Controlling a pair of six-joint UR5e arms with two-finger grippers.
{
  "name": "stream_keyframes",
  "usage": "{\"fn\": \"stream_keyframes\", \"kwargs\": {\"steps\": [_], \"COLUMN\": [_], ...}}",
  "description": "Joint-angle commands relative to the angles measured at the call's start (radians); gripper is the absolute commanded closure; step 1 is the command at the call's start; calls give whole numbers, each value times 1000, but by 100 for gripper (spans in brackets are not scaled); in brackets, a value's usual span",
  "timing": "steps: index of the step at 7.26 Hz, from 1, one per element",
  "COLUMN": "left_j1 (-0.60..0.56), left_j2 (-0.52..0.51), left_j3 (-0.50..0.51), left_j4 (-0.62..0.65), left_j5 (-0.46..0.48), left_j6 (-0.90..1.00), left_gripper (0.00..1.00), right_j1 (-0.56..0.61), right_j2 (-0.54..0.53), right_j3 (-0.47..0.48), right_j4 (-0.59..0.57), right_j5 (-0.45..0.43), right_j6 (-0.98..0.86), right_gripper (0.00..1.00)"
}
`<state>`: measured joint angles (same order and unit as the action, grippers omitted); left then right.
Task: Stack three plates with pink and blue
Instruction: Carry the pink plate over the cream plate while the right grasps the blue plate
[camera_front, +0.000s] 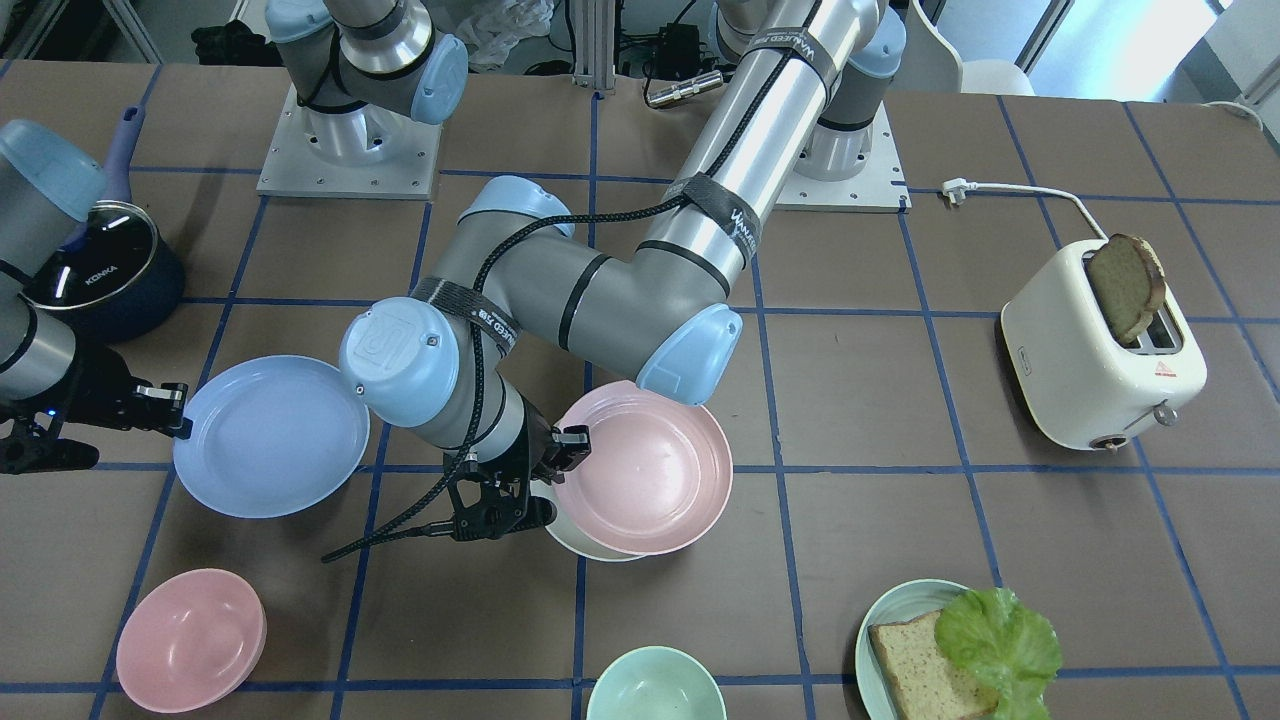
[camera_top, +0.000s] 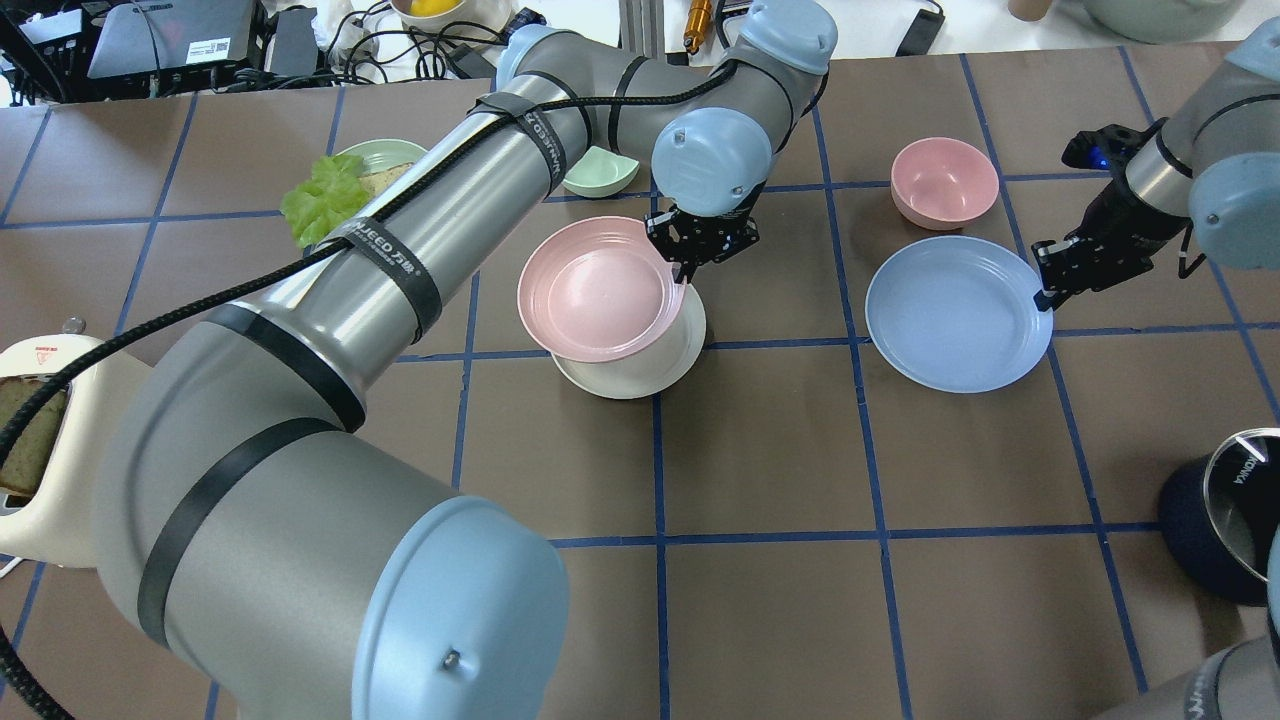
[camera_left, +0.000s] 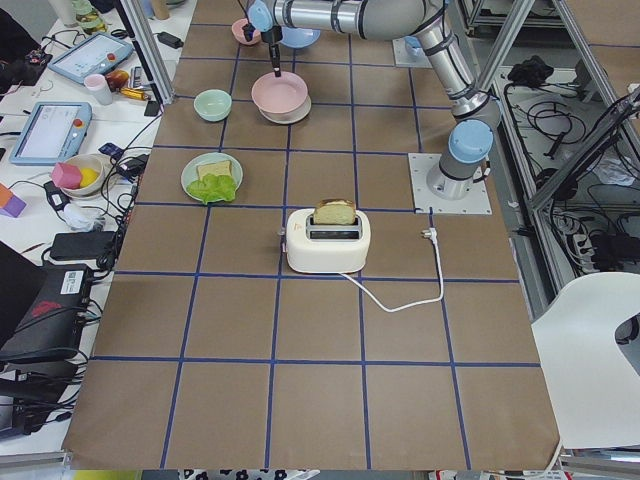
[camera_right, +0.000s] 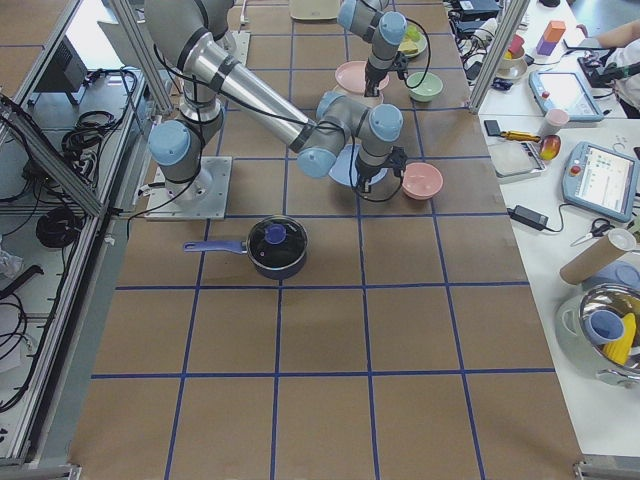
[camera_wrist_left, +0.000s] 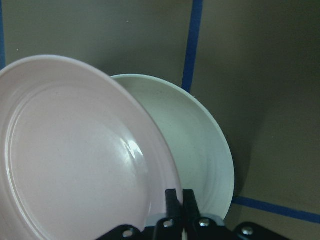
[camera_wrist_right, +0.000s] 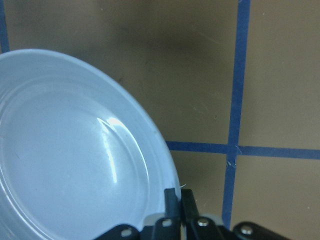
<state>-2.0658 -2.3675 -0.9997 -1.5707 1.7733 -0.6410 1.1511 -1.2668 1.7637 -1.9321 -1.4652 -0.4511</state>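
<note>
Pink plate hangs tilted at the overhead frame's centre, partly over the cream-white plate; the blue plate is centre right. I see my left gripper pinched on the pink rim and my right gripper clamped on the blue rim.

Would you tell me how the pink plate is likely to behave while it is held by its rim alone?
Probably stiff: the pink plate shows no bend though the left gripper pinches only one edge. It looks glossy, so possibly somewhat slippery, and such an off-centre hold may let it droop or pivot; it looks tilted over the cream plate.
</note>
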Motion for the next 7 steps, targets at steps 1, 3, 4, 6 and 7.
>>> {"fn": "stream_keyframes", "kwargs": {"steps": [1, 3, 4, 6, 7], "left_j1": [-8, -11, -11, -11, -11], "left_j2": [-24, -30, -32, -36, -44], "left_j3": [10, 12, 12, 12, 13], "left_j4": [-12, -17, -17, -14, -11], "left_j5": [3, 3, 3, -5, -8], "left_j6": [0, 0, 0, -6, -32], "left_gripper": [100, 100, 100, 100, 100], "right_j1": [2, 6, 16, 19, 19], "right_j2": [-2, -2, -3, -9, -9], "right_j3": [-41, -43, -44, -62, -62], "right_j4": [41, 47, 47, 65, 67], "right_j5": [-4, -6, -9, -9, -9], "right_j6": [0, 5, 6, 6, 6], "right_gripper": [100, 100, 100, 100, 100]}}
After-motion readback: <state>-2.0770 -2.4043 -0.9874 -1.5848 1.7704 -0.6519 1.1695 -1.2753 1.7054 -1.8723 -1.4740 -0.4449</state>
